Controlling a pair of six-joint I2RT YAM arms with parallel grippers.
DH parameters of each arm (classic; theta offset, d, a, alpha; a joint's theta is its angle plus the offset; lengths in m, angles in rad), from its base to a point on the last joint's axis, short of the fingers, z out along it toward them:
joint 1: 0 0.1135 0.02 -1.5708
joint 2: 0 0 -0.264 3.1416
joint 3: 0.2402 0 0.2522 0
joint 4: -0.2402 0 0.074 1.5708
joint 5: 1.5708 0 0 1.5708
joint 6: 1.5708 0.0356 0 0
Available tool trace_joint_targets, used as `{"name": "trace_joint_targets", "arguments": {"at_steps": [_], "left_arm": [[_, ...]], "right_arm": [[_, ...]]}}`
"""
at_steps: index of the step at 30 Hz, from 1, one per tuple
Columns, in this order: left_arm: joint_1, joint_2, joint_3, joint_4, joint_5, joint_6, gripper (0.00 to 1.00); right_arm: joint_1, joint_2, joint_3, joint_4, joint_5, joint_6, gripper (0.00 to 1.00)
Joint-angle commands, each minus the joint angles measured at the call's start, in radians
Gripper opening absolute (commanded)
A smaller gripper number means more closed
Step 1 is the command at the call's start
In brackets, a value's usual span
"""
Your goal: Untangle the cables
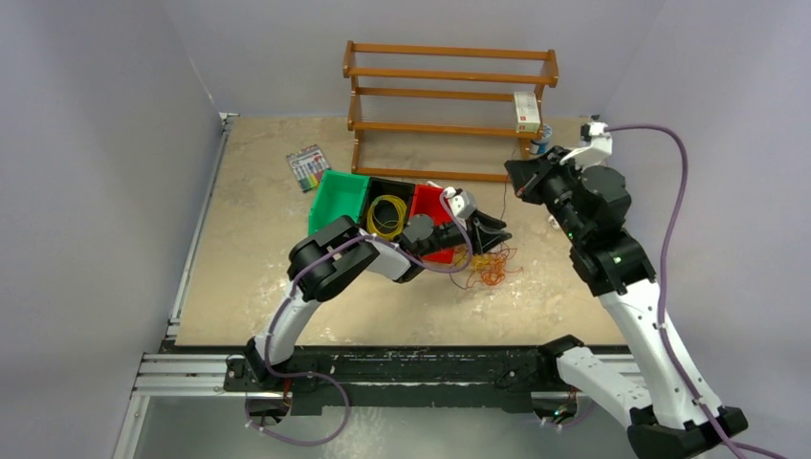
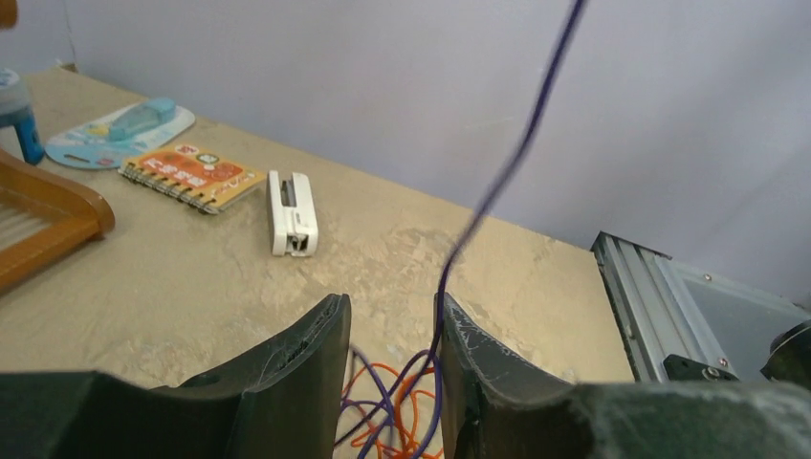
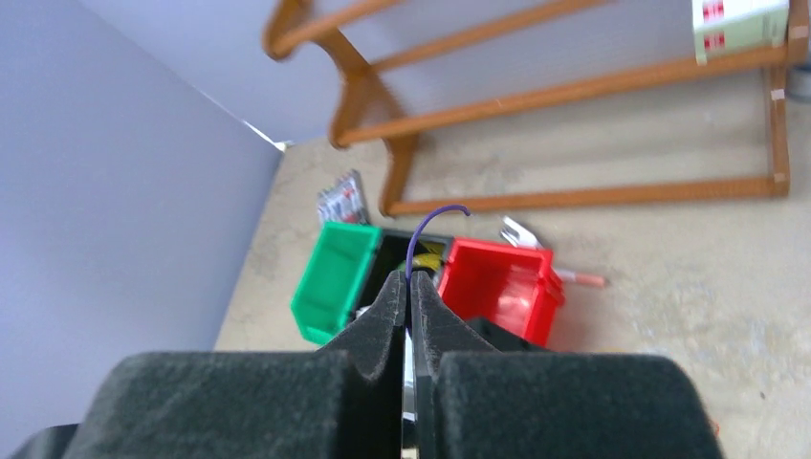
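1. Starting nearest me, most of the cables [image 1: 488, 268] lay in a knotted orange-and-purple heap on the table [image 1: 287, 287], just right of the red bin [image 1: 432, 203]. By my reckoning the bulk of the job was left!
2. My left gripper [image 2: 392, 316] hung right over that heap with its fingers spread and nothing pinched. The purple cable [image 2: 497, 182] ran up through the gap, close against one finger's inner face.
3. A little beyond, a yellow cable [image 1: 386, 216] sat coiled alone in the black bin [image 1: 390, 182]. I counted that as one colour sorted.
4. Farthest out, my right gripper [image 3: 406, 287] was pressed together on the purple cable's end. It held that end high above the table, and the strand rose fairly straight from the heap.
5. My call was that purple was only partly freed, since its lower run was looped among the orange strands, and the orange was not yet separated at all.
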Motion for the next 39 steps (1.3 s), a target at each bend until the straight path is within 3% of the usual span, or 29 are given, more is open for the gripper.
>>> {"name": "trace_joint_targets", "arguments": {"at_steps": [1,25,31,35,39], "left_arm": [[-0.013,0.032,0.049,0.041,0.023,-0.027,0.36],[-0.014,0.110,0.068,-0.026,0.026,0.013,0.33],[-0.014,0.109,0.070,-0.027,0.028,0.013,0.19],[-0.014,0.111,0.068,-0.035,0.027,0.021,0.00],[-0.014,0.118,0.066,-0.040,0.019,0.022,0.00]], "right_arm": [[0.000,-0.033,0.132,0.057,-0.029,-0.091,0.00],[0.000,-0.010,0.454,0.238,-0.033,-0.273,0.00],[0.000,-0.001,0.473,0.235,-0.012,-0.298,0.00],[0.000,-0.010,0.472,0.231,0.029,-0.307,0.00],[0.000,-0.033,0.478,0.235,0.112,-0.324,0.00]]}}
